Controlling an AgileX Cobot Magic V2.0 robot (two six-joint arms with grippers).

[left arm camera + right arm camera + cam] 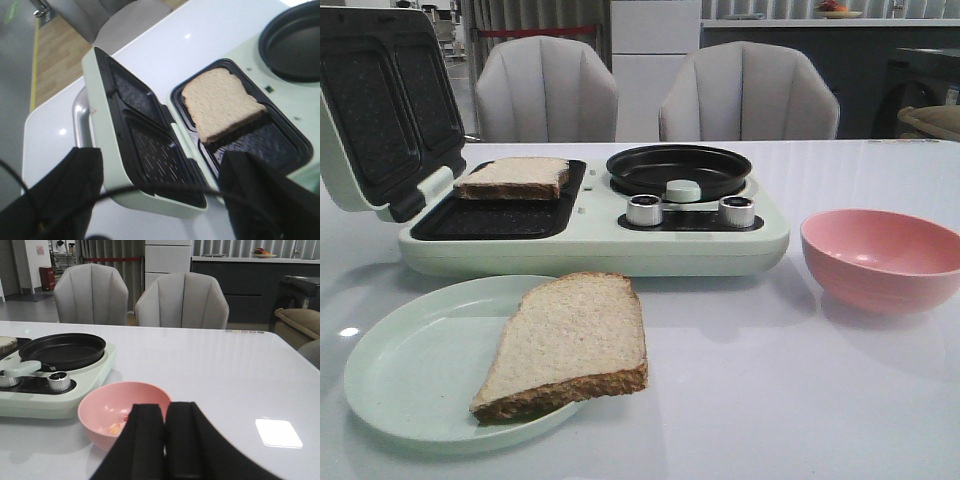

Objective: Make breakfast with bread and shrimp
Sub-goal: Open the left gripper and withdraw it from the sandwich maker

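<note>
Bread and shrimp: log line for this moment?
bread on open press plate | bread on plate | shrimp in bowl | left gripper open | right gripper shut

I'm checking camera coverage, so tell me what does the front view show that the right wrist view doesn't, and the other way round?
Only the front view shows the pale green round plate with a brown-crusted bread slice, plus the whole of a second slice on the black sandwich tray. Only the right wrist view shows small pinkish-orange shrimp pieces inside the bowl, and the closed black right gripper. Both show the pink round bowl, the black round frying pan and two silver knobs.
</note>
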